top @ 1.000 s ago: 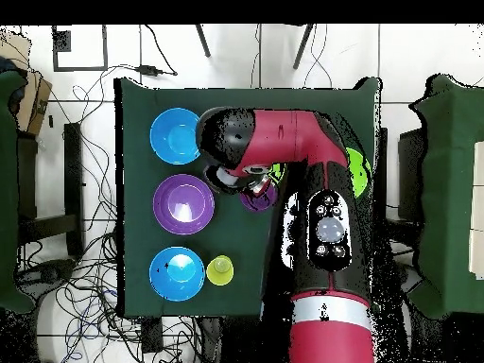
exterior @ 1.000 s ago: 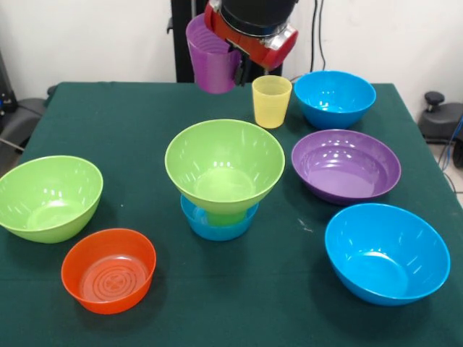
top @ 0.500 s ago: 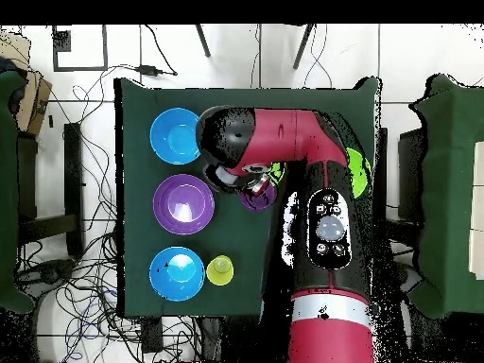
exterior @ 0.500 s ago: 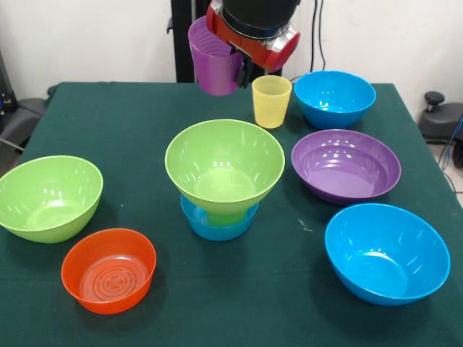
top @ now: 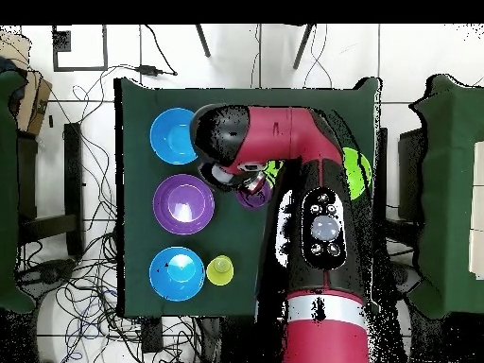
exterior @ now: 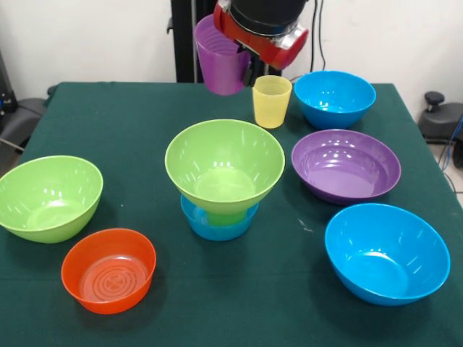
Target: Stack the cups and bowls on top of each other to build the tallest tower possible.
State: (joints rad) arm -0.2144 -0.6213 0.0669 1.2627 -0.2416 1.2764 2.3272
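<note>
My gripper (exterior: pixel 242 66) hangs at the top of the front view, shut on the rim of the purple cup (exterior: pixel 220 63), which it holds upright in the air above the table's far side. The cup also shows in the overhead view (top: pixel 253 195) under the arm's head. The tower stands mid-table: a small blue bowl (exterior: pixel 215 225), an upturned green cup (exterior: pixel 224 215) on it, and a lime green bowl (exterior: pixel 224 163) on top. The cup is behind and above this bowl. The yellow cup (exterior: pixel 271 101) stands on the table just right of the gripper.
A blue bowl (exterior: pixel 334 97) sits at the back right, a wide purple bowl (exterior: pixel 346 165) in front of it, and a large blue bowl (exterior: pixel 385 253) at the front right. A second lime green bowl (exterior: pixel 47 196) and a small orange bowl (exterior: pixel 108 269) sit at the left.
The gripper has carried the purple cup slightly to the right in the front view. Everything on the table has stayed put.
</note>
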